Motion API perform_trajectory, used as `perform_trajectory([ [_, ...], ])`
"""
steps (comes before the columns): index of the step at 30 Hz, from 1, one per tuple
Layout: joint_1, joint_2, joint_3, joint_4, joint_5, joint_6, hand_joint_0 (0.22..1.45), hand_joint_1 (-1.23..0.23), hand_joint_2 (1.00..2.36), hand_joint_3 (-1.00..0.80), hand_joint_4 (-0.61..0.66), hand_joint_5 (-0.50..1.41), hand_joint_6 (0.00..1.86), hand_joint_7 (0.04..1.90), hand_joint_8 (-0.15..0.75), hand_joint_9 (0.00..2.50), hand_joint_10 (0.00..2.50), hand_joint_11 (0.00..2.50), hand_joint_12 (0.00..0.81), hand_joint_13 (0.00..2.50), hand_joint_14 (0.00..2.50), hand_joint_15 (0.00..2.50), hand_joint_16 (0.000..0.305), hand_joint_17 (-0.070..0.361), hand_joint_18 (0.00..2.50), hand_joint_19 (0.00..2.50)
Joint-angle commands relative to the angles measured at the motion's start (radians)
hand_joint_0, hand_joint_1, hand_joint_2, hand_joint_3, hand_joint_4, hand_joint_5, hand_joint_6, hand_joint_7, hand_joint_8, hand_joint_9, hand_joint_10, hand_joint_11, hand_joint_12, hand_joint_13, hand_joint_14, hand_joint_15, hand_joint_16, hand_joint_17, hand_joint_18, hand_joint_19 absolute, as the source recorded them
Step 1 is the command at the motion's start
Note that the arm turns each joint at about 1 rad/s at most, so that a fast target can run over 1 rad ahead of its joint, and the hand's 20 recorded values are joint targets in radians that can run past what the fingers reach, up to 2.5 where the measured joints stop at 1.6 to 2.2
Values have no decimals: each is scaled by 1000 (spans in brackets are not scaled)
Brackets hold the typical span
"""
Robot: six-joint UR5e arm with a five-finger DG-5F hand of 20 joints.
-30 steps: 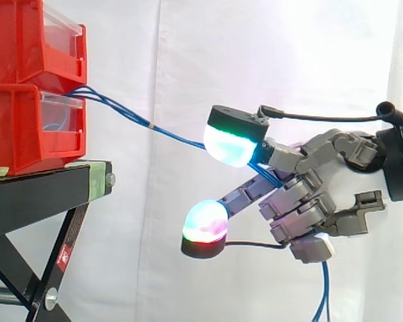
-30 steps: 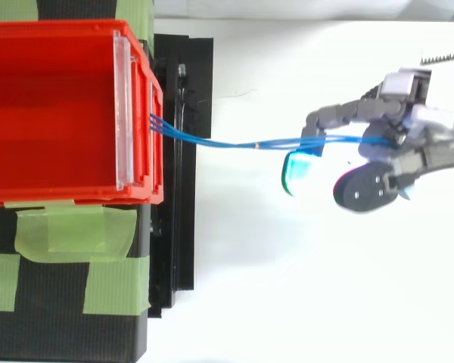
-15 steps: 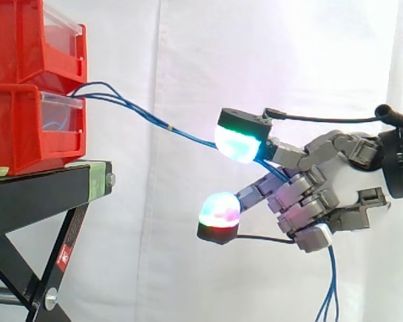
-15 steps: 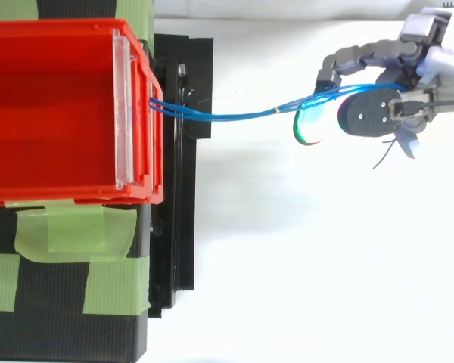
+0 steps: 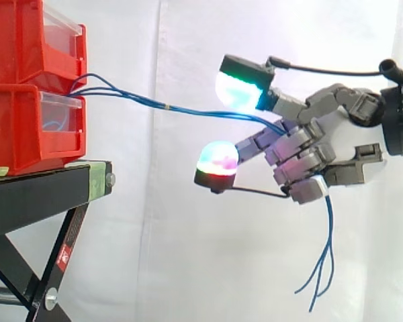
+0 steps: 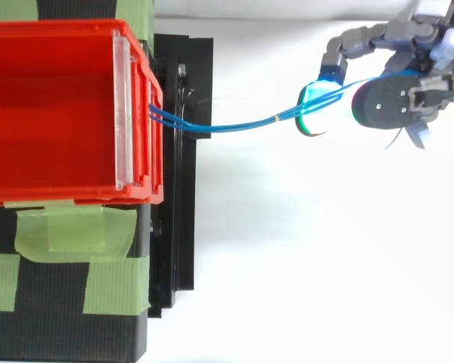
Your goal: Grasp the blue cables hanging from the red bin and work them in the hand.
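Comparing views: in the side view, two stacked bins are seen, the upper red bin on the lower red bin, and the loose ends of the blue cables are seen hanging below the hand. In the top view, the bare inside of the upper bin is seen from above, and the cables are seen bowing sideways between bin and hand.
Cable position: the cables are led out at the front, where the two bins meet, and are carried almost level through free air to the hand.
Surroundings: the bins are borne by a black stand; green tape is applied to its top; a white curtain is hung behind.
Obstructions: the stretch of cable inside the hand is hidden by the fingers in the side view.
Hand state: the fingers are curled round the cables, which are gripped among them. One green-cyan pad is raised above the cables, and one red-magenta pad is set below them.
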Motion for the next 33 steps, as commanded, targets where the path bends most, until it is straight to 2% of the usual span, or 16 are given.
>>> perform_trajectory([
  [1, -1, 15, 3, 0, 1, -13, 867, -563, 1002, -962, 272, 90, 385, 1247, 556, 1957, 2500, 2500, 671, 2050, 2500, 2108, 170, 128, 2500, 759],
  [8, -10, 15, 19, -4, 9, 4, 869, -562, 1002, -963, 260, 93, 429, 1241, 547, 1952, 2500, 2500, 661, 2040, 2500, 2104, 169, 126, 2500, 771],
  [10, -18, 15, 49, -14, 24, 12, 869, -562, 1002, -962, 261, 97, 436, 1234, 546, 1951, 2500, 2500, 659, 2038, 2500, 2105, 173, 129, 2500, 772],
  [11, -18, 15, 49, -14, 24, 12, 871, -563, 1001, -963, 256, 98, 436, 1236, 548, 1952, 2500, 2500, 659, 2037, 2500, 2108, 171, 128, 2500, 777],
  [16, -27, 15, 98, -89, 57, -2, 879, -571, 1002, -952, 245, 109, 441, 1241, 537, 1944, 2500, 2500, 650, 2028, 2500, 2102, 169, 127, 2500, 782],
  [24, -15, 14, 98, -89, 64, -54, 893, -585, 1006, -879, 222, 114, 471, 1249, 531, 1937, 2500, 2500, 640, 2014, 2500, 2092, 169, 126, 2500, 776],
  [33, 2, 14, 98, -74, 64, -70, 901, -591, 1008, -840, 226, 108, 521, 1236, 527, 1930, 2500, 2500, 632, 1998, 2500, 2094, 170, 128, 2485, 789],
])
